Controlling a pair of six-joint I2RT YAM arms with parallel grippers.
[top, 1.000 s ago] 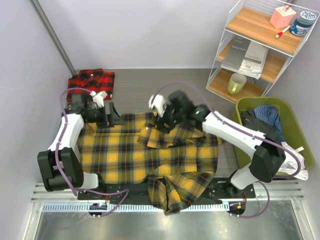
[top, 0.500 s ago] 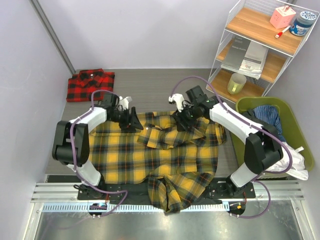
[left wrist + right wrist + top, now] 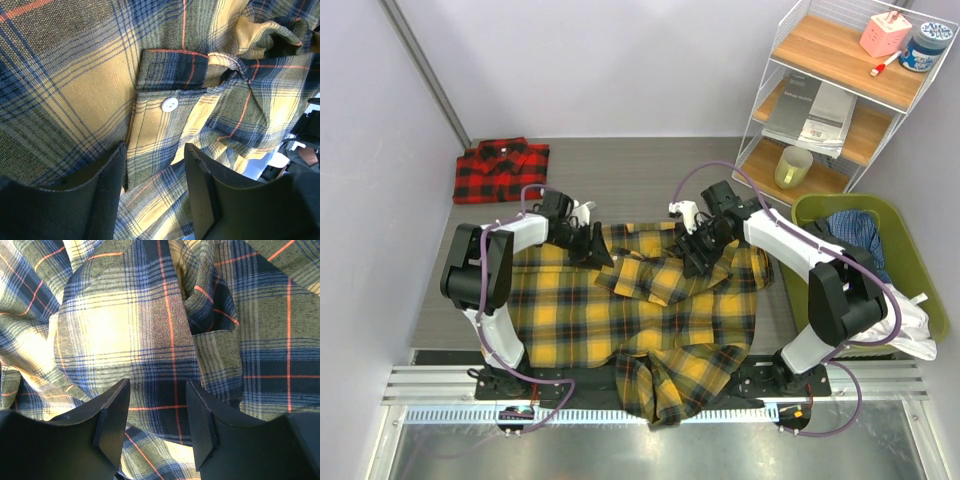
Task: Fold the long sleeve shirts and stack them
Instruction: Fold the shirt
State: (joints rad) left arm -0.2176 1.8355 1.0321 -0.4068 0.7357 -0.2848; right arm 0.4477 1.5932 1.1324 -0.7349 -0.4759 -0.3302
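The yellow-and-black long sleeve shirt (image 3: 640,320) lies spread across the table, its lower part bunched over the front edge. The red-and-black long sleeve shirt (image 3: 500,168) lies folded at the back left. My left gripper (image 3: 592,246) hovers low over the yellow shirt's upper left. In the left wrist view the left gripper (image 3: 155,150) stands open over a buttoned cuff (image 3: 169,104). My right gripper (image 3: 701,256) is over the rumpled upper right. In the right wrist view the right gripper (image 3: 157,385) is open, its fingers (image 3: 112,420) astride a raised fold of cloth (image 3: 125,330).
A wire shelf (image 3: 840,90) with a mug (image 3: 793,166) stands at the back right. A green basket (image 3: 865,215) of clothes sits to the right of the shirt. A metal rail (image 3: 640,412) runs along the front edge, and walls close in the left and back.
The left gripper has travelled right along the shirt's top edge and its jaws have narrowed. The right gripper has moved right and slightly nearer, jaws also a little narrower.
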